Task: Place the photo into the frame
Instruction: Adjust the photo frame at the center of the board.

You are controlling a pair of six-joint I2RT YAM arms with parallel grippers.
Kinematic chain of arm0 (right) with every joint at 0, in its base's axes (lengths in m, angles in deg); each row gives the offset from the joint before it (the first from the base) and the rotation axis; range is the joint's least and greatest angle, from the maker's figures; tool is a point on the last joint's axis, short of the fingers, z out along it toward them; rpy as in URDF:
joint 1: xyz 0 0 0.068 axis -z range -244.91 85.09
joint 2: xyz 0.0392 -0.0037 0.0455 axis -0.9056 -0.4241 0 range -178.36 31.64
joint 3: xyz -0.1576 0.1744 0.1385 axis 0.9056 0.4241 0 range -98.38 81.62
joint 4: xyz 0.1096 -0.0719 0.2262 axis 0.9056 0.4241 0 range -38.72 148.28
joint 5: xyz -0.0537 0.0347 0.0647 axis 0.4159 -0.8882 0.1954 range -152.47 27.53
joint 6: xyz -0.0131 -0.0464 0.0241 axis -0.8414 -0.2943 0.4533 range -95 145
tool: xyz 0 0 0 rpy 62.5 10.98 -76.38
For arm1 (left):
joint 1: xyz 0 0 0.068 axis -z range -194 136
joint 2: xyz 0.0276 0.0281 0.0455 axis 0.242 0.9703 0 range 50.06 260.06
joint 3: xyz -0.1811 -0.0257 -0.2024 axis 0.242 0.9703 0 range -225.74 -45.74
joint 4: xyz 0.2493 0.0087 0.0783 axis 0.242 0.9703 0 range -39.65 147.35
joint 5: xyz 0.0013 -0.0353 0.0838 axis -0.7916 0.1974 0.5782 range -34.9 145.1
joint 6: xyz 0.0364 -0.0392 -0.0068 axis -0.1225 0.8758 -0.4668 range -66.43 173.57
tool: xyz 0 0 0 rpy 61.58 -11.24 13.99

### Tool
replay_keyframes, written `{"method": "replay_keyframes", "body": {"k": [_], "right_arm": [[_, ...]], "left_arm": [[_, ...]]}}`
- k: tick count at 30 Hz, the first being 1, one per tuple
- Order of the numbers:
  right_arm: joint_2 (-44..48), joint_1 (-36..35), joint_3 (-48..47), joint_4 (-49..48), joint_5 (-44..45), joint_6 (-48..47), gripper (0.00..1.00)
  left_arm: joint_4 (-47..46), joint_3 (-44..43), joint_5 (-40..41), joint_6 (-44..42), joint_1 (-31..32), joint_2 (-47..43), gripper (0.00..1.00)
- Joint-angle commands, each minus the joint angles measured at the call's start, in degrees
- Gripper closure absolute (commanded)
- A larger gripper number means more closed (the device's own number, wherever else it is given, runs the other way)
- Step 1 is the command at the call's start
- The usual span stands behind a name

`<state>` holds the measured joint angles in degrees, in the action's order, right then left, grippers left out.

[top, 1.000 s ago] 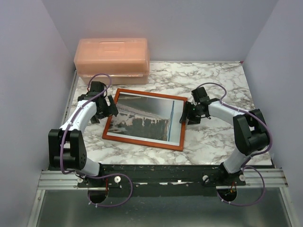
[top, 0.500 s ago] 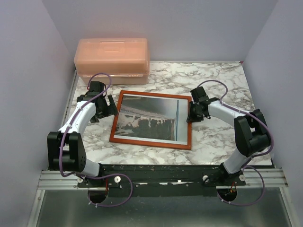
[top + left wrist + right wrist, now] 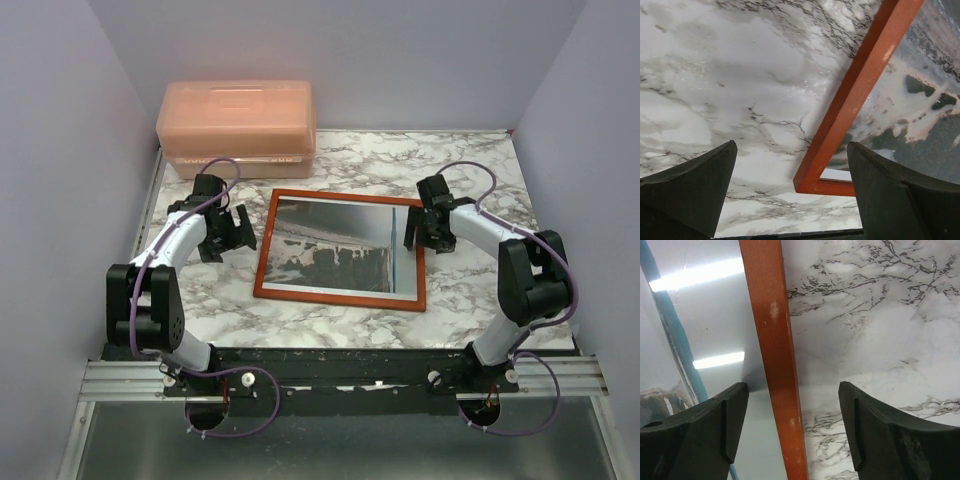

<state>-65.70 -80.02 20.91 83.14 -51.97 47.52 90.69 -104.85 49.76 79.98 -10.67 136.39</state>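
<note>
The frame (image 3: 336, 297) is seen lying flat near the middle of the table (image 3: 470, 165), red-orange face up and slightly skewed to the table's edges. The photo (image 3: 335, 255) is held within its opening, picture side up, with the blue stripe and white edge turned to 3 o'clock. In the right wrist view, bright strips of light are reflected across that edge.

The left gripper (image 3: 238, 232) is placed at 9 o'clock of the frame, just beside its short side and low over the marble. Its fingers (image 3: 695, 190) are spread wide and nothing is gripped; in its wrist view a corner of the frame is seen in the gap, nearer the right-hand finger.

The right gripper (image 3: 410, 232) is placed at 3 o'clock, over the opposite short side. Its fingers (image 3: 890, 435) are parted, with the red-orange bar running between them and clear space left on both sides of it, so nothing is clamped. Whether the tips touch the surface below cannot be told.

A pale orange lidded box (image 3: 237, 125) is set at 11 o'clock, against the back wall, close behind the frame
</note>
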Motion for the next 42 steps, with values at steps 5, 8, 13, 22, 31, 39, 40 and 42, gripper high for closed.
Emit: {"method": "replay_keyframes", "body": {"k": [5,8,13,22,31,39,40,42], "right_arm": [[3.0,2.8,1.4,-0.8,-12.9,3.9,0.1],[3.0,3.6,3.3,-2.6,-18.8,5.6,0.09],[2.8,5.3,5.4,-5.3,-24.9,7.8,0.08],[0.0,7.4,3.7,-6.6,-30.2,7.6,0.08],[-3.1,8.7,0.4,-5.8,-30.8,6.4,0.08],[-1.0,9.8,2.6,-3.9,-29.0,4.4,0.07],[-0.5,10.0,3.2,-3.7,-28.7,4.3,0.07],[0.4,10.3,4.0,-3.6,-28.0,4.0,0.07]], "left_arm": [[-3.5,1.8,-13.8,-0.5,1.1,4.7,0.13],[-3.1,1.7,-15.4,-0.1,2.1,6.2,0.17],[-1.4,0.7,-17.4,0.0,4.0,9.5,0.2],[2.6,-2.2,-20.7,-1.5,6.9,12.6,0.2],[2.3,-0.7,-23.9,-1.1,11.0,14.1,0.22],[0.6,1.2,-24.7,0.5,13.1,12.5,0.22],[0.5,1.1,-24.7,0.7,13.6,12.7,0.22],[0.0,1.1,-25.1,1.2,14.8,12.9,0.22]]}}
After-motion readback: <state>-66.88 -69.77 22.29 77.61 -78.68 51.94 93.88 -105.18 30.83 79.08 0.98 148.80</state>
